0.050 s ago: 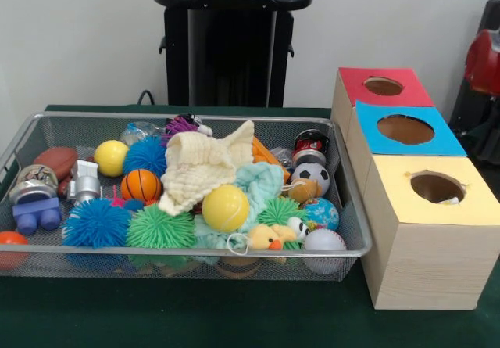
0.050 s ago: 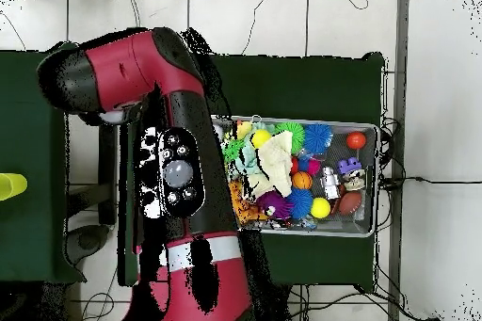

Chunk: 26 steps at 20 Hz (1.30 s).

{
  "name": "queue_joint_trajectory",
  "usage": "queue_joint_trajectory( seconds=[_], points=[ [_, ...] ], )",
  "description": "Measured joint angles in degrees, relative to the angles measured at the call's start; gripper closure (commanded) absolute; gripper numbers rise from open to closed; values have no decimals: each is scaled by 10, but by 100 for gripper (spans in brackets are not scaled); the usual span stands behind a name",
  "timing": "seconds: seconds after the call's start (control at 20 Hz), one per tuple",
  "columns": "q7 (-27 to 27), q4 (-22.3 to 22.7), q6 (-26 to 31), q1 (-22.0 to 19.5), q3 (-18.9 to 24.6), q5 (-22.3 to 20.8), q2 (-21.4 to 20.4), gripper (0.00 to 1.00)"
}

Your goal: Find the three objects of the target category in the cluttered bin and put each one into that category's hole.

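A wire mesh bin (image 1: 195, 250) holds a heap of toys. On top lie a cream knitted cloth (image 1: 205, 164), a yellow ball (image 1: 225, 207), a second yellow ball (image 1: 111, 157), a small basketball (image 1: 141, 184), a soccer ball (image 1: 311, 177), a baseball (image 1: 324, 242) and a brown football (image 1: 56, 160). Right of the bin stand three wooden boxes with round holes, lidded red (image 1: 414, 91), blue (image 1: 375, 141) and yellow (image 1: 391, 195). My gripper shows at the right edge of the front view. In the overhead view the red arm (image 2: 184, 176) lies beside the bin (image 2: 375, 176) and hides the boxes.
Also in the bin are blue (image 1: 95, 223) and green (image 1: 159, 227) spiky balls, a rubber duck (image 1: 269, 237), a mint cloth (image 1: 262, 182), a blue toy (image 1: 36, 213) and a silver toy car (image 1: 83, 184). An orange ball (image 1: 9, 242) sits at the bin's left edge.
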Motion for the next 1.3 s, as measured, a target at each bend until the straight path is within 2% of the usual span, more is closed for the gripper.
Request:
queue_joint_trajectory(
  seconds=[0.45, 0.8, 1.3],
  points=[
    [0, 5, 0, -13, 0, -5, -42, 100],
    [0, 7, -4, -28, 0, -44, -67, 100],
    [0, 13, -16, -43, 0, -66, -81, 100]
  ],
)
